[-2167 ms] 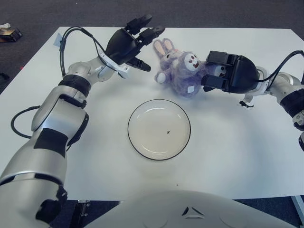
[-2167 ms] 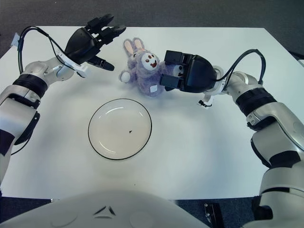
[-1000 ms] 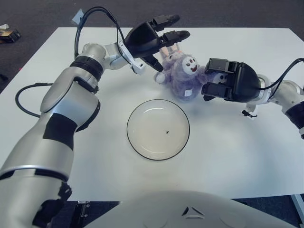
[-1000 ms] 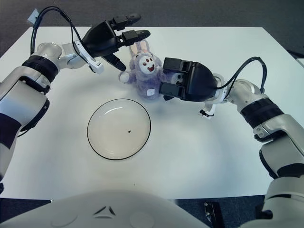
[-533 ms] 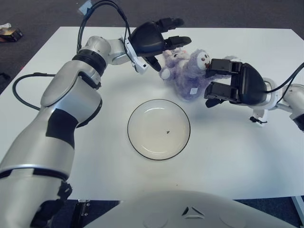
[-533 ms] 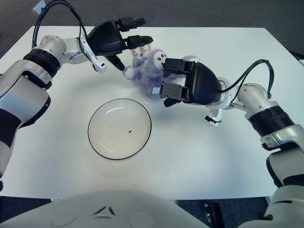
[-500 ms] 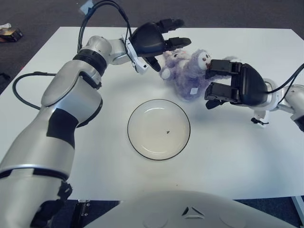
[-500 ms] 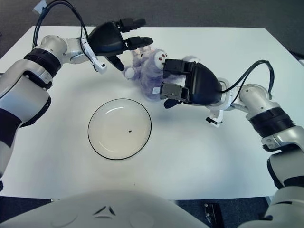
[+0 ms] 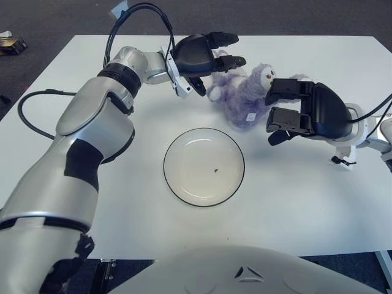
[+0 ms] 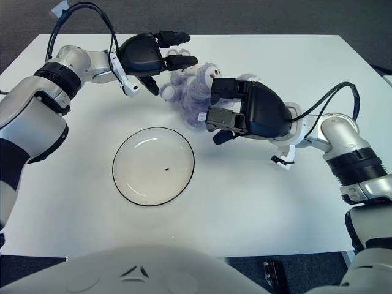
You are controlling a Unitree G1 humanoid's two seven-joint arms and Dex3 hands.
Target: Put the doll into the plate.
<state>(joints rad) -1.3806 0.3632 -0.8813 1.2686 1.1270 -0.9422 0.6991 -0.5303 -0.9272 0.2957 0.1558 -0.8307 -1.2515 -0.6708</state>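
The purple bunny doll [image 9: 240, 98] lies tipped over at the back of the white table [image 9: 50, 128], its face [image 9: 266, 75] turned towards my right hand. My left hand [image 9: 219, 63] reaches in from the left, its fingers spread over the doll's ears and touching them, with no closed grip. My right hand [image 9: 274, 110] is at the doll's right side, mostly closed. Its upper finger [image 9: 283, 85] is against the doll's head and its lower finger [image 9: 280, 118] is beside the body. The round white plate [image 9: 177, 187] with a dark rim sits in front of the doll, holding nothing.
Black cables loop from both forearms over the table, one near the left wrist [image 9: 122, 24] and one by the right wrist [image 9: 373, 110]. Dark carpet surrounds the table. A small object [image 9: 12, 43] lies on the floor at the far left.
The doll has tipped over to the right, its face now by my right hand. My left hand followed it rightward over the ears. My right hand drew back to the right and slightly nearer.
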